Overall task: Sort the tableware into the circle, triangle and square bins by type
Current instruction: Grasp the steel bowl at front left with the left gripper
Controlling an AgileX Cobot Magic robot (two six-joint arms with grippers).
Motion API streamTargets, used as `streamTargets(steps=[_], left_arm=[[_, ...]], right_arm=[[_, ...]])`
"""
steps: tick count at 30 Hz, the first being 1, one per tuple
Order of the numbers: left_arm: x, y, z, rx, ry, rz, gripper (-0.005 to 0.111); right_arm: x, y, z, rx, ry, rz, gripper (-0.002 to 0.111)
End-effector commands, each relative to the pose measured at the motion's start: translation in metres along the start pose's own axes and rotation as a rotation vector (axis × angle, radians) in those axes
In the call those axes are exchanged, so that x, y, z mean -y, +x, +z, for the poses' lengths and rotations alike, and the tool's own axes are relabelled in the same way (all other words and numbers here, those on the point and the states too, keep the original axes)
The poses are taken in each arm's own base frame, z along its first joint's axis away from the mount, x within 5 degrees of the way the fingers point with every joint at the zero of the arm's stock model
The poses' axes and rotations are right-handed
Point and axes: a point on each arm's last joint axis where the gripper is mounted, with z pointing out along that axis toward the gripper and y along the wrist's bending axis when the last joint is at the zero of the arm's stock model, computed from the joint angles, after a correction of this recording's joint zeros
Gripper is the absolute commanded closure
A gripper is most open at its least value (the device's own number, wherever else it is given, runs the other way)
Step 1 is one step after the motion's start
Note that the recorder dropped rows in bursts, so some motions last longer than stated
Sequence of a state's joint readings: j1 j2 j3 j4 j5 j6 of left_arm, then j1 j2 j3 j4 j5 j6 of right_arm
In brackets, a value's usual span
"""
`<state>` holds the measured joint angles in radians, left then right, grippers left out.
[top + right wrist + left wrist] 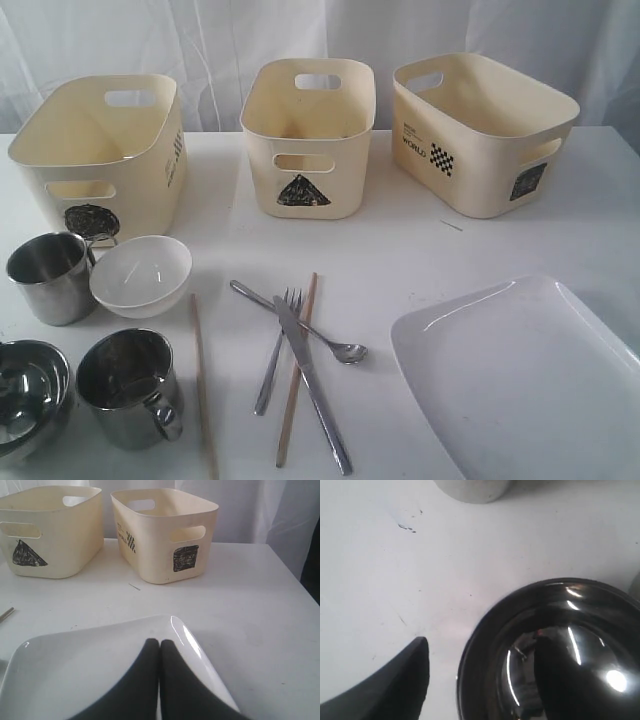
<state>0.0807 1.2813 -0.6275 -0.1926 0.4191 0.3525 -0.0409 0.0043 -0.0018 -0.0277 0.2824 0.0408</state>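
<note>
— Exterior view first. Where does your work lie?

— Circle bin (100,150), triangle bin (308,135) and square bin (480,130) stand along the back. The steel bowl (30,395) sits at the near left corner, just beside a mug (128,385). The plate (520,380) lies near right. Neither arm shows here.

— Left wrist?

— Your left gripper (480,641) is spread wide above the bowl's rim. One finger (395,680) is outside, and what looks like the other is above the inside. It holds nothing. I judge the bowl is your pick. Settle down over the rim before you close, because thin, slick steel may slip or tip. Lift straight, clear of the mug.

— Right wrist?

— Your right gripper (159,644) has its fingers pressed together with nothing between them, over the plate. They do not touch it. The square bin stands beyond. Keep that arm quiet while the left one lifts.
</note>
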Motion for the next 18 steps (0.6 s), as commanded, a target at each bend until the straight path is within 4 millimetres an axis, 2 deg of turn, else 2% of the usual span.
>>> streamTargets(steps=[1,7,10,14,18], left_arm=[[-0.002,0.003,0.014,-0.005,-0.009,-0.008,0.042],[-0.003,0.005,0.029,-0.068,0.009,-0.020,0.043],[-0.004,0.007,0.034,-0.094,0.018,-0.025,0.048],[-0.004,0.010,0.043,-0.140,0.034,-0.031,0.064],[-0.003,0.010,0.041,-0.170,0.050,-0.025,0.090]], right_arm=[[0.000,0.000,0.000,0.002,0.007,-0.007,0.108],[0.000,0.000,0.000,0.002,0.007,-0.007,0.108],[0.000,0.000,0.000,0.002,0.007,-0.007,0.108],[0.000,0.000,0.000,0.002,0.007,-0.007,0.108],[0.000,0.000,0.000,0.002,0.007,-0.007,0.108]])
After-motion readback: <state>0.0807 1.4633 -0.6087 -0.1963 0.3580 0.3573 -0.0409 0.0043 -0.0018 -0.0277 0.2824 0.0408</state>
